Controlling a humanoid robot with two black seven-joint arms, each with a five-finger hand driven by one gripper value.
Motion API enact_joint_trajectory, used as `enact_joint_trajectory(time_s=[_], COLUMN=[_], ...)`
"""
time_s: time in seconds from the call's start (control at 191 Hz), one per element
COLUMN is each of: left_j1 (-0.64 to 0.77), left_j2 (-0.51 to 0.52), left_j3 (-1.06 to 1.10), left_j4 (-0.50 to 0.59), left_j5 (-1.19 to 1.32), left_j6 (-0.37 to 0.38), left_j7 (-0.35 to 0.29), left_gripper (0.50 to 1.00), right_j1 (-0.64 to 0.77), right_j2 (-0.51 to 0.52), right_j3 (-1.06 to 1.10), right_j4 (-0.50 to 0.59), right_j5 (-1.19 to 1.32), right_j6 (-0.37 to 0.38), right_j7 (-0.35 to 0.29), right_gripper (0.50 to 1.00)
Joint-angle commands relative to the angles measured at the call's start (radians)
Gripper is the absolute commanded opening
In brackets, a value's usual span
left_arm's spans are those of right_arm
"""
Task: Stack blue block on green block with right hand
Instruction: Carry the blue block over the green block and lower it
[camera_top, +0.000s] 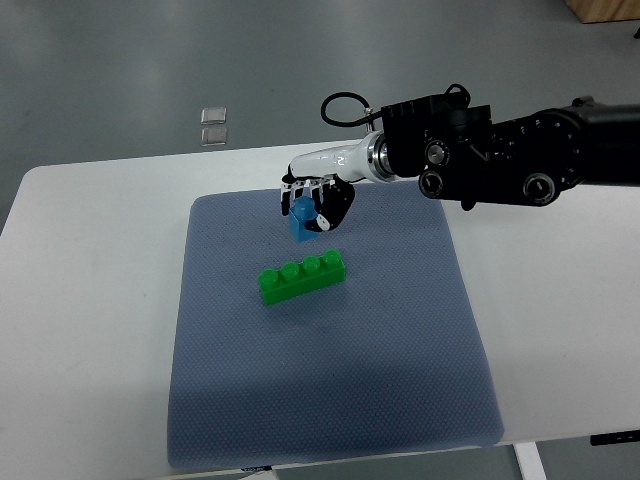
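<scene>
Right hand (312, 203) clamped on blue block (300, 219), upper centre of frame.
Fingers curled around the block, held above the blue mat (330, 380) on the white table (90, 330). Green block (302, 277) lies on the mat just below, slightly tilted, apart from the blue one.

blue-grey mat (330, 400) on white table (90, 330) | 2 small clear squares (214, 124) on grey floor (120, 70)
</scene>
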Motion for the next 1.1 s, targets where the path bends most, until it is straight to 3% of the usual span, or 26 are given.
enact_joint_trajectory(time_s=[0.0,0.697,1.095], left_j1=[0.000,0.000,0.000], left_j2=[0.000,0.000,0.000], left_j3=[0.000,0.000,0.000], left_j4=[0.000,0.000,0.001], left_j5=[0.000,0.000,-0.001], left_j6=[0.000,0.001,0.000], left_j7=[0.000,0.000,0.000], left_gripper=[1.000,1.000,1.000], right_j1=[-0.002,-0.099,-0.100], right_j2=[0.000,0.009,0.015], right_j3=[0.000,-0.003,-0.006], right_j4=[0.010,0.016,0.002], right_j5=[0.000,-0.017,-0.042], right_j6=[0.000,-0.063,-0.063], right_j7=[0.000,-0.022,-0.022], right_gripper=[0.543,0.543,0.543])
